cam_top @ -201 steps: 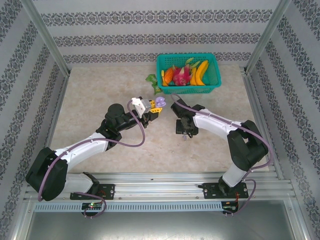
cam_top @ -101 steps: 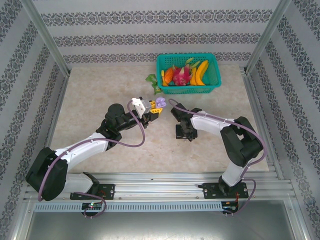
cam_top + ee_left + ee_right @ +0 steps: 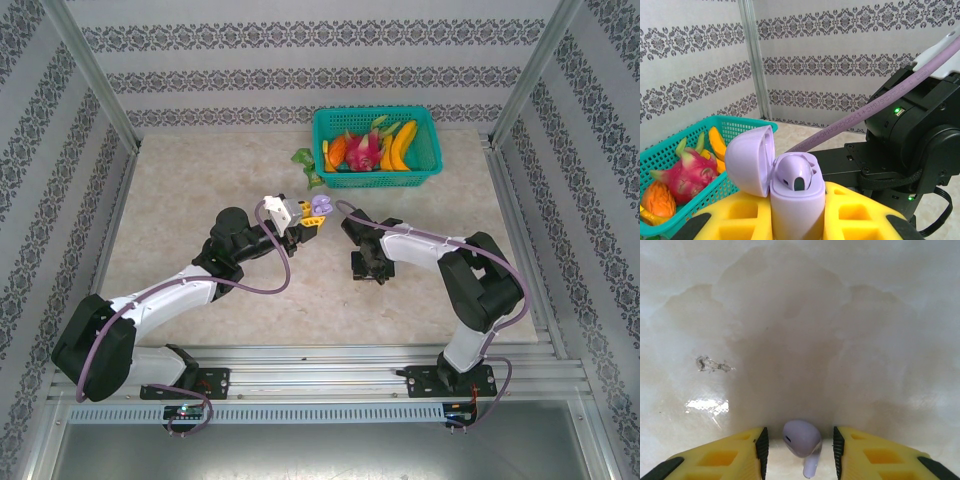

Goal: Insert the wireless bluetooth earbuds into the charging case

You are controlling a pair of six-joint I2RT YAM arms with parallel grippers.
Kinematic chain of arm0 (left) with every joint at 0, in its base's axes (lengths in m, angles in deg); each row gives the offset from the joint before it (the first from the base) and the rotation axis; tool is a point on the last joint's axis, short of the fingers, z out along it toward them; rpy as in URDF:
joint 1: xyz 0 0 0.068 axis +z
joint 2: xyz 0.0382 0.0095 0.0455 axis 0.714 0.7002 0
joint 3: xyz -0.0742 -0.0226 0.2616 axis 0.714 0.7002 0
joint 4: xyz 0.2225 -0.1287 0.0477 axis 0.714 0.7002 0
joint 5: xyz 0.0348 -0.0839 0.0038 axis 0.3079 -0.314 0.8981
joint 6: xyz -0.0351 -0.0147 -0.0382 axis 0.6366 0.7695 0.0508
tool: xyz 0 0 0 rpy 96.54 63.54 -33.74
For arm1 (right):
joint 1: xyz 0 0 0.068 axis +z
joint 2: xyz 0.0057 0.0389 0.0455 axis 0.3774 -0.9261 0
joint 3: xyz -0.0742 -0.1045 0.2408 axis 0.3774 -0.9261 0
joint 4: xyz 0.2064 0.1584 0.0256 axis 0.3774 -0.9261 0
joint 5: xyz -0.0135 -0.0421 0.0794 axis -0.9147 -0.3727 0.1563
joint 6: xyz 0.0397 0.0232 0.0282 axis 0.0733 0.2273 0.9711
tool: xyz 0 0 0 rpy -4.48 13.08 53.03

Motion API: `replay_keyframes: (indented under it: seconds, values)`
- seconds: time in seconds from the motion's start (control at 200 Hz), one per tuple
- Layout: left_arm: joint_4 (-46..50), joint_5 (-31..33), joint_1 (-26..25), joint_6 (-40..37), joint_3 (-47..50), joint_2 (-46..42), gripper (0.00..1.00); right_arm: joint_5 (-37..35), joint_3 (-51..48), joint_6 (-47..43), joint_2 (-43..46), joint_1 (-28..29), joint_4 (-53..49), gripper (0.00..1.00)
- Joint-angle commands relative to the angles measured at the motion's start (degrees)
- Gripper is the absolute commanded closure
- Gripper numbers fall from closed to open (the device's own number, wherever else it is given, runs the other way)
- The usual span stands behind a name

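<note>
Over the last second the right arm has folded in toward the middle of the counter (image 3: 200,180), and its elbow has shifted left; the left arm has stayed put.

The right hand (image 3: 798,450) points straight down at the surface. Its yellow fingers (image 3: 730,457) stand at a middling width on either side of a purple earbud (image 3: 801,439) that lies on the counter, with a thin gap on each side, so nothing is gripped yet.

The left hand (image 3: 312,218) is clamped on the purple charging case (image 3: 790,200) and holds it upright above the counter, just left of the right hand. The lid (image 3: 751,160) is swung open toward the back, and a second earbud (image 3: 795,175) of the same purple sits in the well.

The counter is pale beige stone with cloudy mottling. Seen from the right wrist, it has a glossy patch of reflected light and a small scuff (image 3: 712,364).

At the far edge stands a teal basket (image 3: 380,181) with a banana (image 3: 402,145), a dragon fruit (image 3: 362,150) and other bright fruit inside. Something green (image 3: 305,160) lies just beside its left end, too small to tell what.

Wallpaper (image 3: 300,40) in grey ornamental bands on white closes in the back and both sides, metal posts (image 3: 90,70) rise at the corners, and a slotted metal rail (image 3: 320,385) carries both arm bases along the near edge.
</note>
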Motion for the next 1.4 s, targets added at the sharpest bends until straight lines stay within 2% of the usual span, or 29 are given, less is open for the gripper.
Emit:
replay_keyframes:
  seconds: [0.0,0.4,0.989,1.204,1.394]
  values:
    - [-1.6,-1.0,-0.7,0.0,-1.4,0.1,1.00,-1.6,-0.3,-0.4,-2.0,-0.5,1.2,0.60]
    - [-1.7,-1.0,-0.7,0.1,-1.5,0.2,1.00,-1.6,-0.2,-0.8,-1.2,-2.5,1.8,0.64]
    - [-2.2,-1.2,-0.7,0.5,-1.8,1.1,1.00,-0.7,-0.4,-1.6,-0.8,-3.2,2.4,0.77]
    - [-2.3,-1.2,-0.7,0.6,-1.6,1.3,1.00,-1.1,-1.1,-1.1,2.5,-3.2,2.5,0.78]
    - [-2.2,-1.3,-0.7,0.6,-0.9,0.9,1.00,-1.9,-1.9,-0.7,9.3,-3.2,1.9,0.79]
